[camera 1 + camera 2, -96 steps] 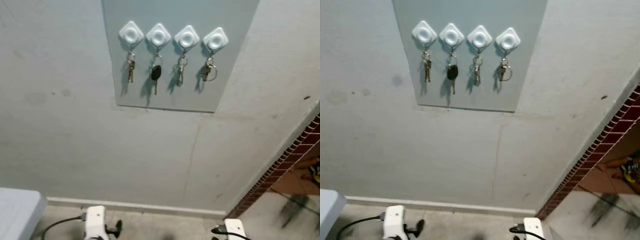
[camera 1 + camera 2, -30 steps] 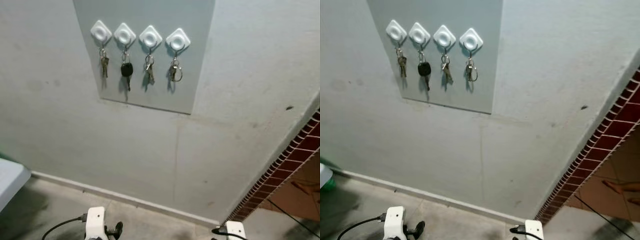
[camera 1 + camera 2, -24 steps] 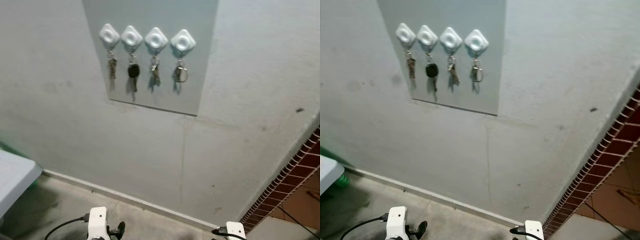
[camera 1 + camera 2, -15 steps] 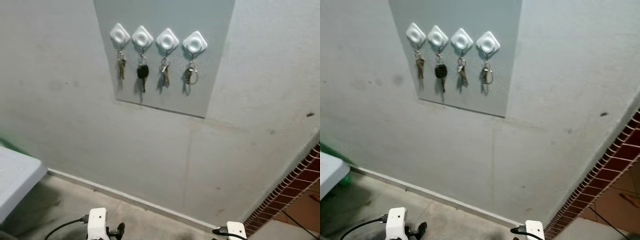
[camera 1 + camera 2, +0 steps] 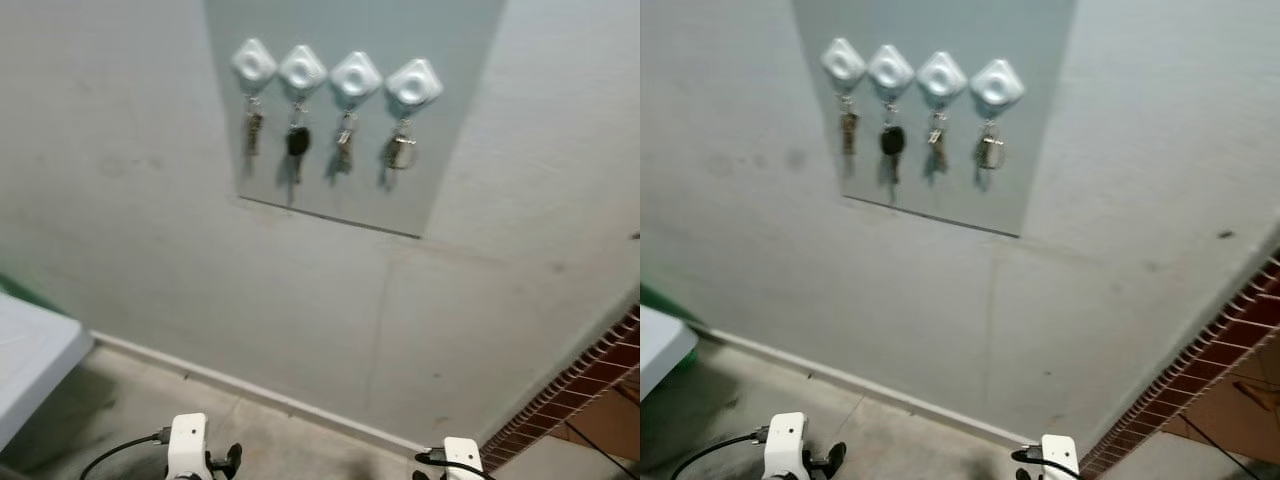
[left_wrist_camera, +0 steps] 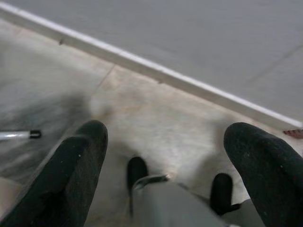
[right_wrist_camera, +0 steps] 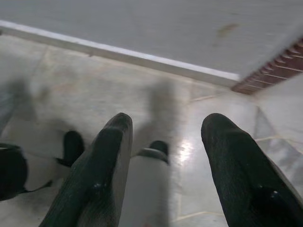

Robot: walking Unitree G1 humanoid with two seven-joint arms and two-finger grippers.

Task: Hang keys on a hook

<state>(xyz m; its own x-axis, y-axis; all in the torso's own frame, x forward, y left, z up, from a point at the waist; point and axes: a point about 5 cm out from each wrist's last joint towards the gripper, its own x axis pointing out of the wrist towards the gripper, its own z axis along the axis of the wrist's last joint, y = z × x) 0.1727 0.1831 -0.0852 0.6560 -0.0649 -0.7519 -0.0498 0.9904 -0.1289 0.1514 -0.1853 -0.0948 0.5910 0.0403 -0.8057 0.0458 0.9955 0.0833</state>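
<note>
Four glossy white plastic diamond hooks (image 5: 340, 75); metal keys (image 5: 401, 152); matt grey painted wall (image 5: 130, 230); polished stone floor (image 7: 213, 142).

hooks (image 5: 328, 73): 4 | key bunches (image 5: 322, 148): 4 | panel (image 5: 440, 150): 1

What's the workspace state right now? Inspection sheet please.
Surface: grey panel on the wall.
Job's things: four white hooks, each with keys hanging; second from the left holds a black-headed key.
Clutter: white table corner at left.
Grippers: left gripper and right gripper open, high over the floor, holding nothing.
Cables: black cable at the left wrist.
Surroundings: white baseboard, red brick edging at right.
</note>
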